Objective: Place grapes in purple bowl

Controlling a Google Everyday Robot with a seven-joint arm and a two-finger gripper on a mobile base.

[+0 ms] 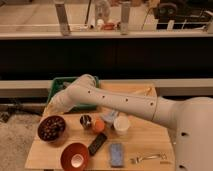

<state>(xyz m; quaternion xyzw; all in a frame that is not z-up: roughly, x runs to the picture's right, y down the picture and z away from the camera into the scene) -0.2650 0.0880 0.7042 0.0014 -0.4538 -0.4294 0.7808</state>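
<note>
The purple bowl (42, 134) sits at the left end of the wooden table. The grapes (50, 128), a heap of small dark reddish berries, lie inside it. My white arm reaches from the right across the table, bends near the green bin, and points down to the left. The gripper (54, 109) is at the arm's end, just above the far rim of the purple bowl, in front of the bin. It is seen end-on and largely merges with the wrist.
A green bin (56, 88) stands at the back left. A dark shiny round object (86, 120), an orange ball (98, 125) and a white cup (121, 125) sit mid-table. An orange-red bowl (67, 152), a black bar (97, 144), a blue sponge (117, 153) and a fork (148, 158) lie along the front.
</note>
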